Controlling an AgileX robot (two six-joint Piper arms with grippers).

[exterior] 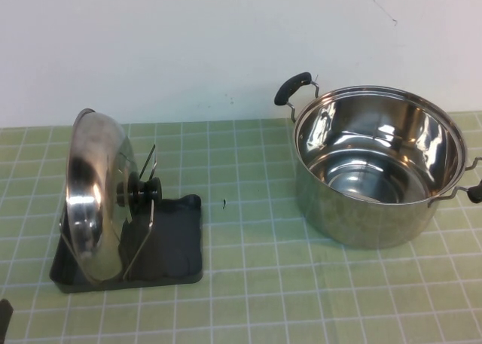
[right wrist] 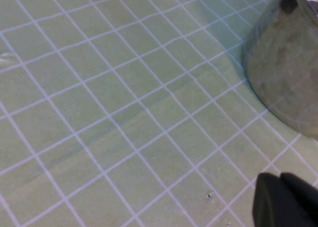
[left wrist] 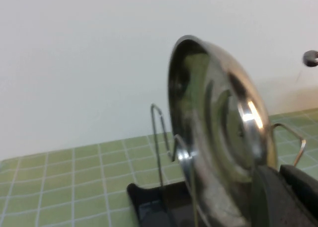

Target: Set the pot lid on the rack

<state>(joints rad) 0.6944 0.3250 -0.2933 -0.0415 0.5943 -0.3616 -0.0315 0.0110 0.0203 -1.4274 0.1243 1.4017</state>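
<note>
The pot lid [exterior: 94, 197] stands on edge in the rack [exterior: 177, 246], leaning between its wire prongs, with its black knob [exterior: 147, 190] facing right. In the left wrist view the lid [left wrist: 218, 132] fills the middle, held by the rack's wire prongs [left wrist: 159, 137] over the dark tray [left wrist: 149, 202]. My left gripper [left wrist: 280, 187] is close beside the lid, fingers together and holding nothing; only a dark tip of it shows at the high view's lower left corner [exterior: 4, 318]. My right gripper [right wrist: 280, 197] is shut and empty over the mat, near the pot.
The deep steel pot [exterior: 376, 163] with black-tipped handles stands open at the right, and its wall shows in the right wrist view [right wrist: 288, 68]. A green gridded mat [exterior: 248, 284] covers the table. A white wall rises behind.
</note>
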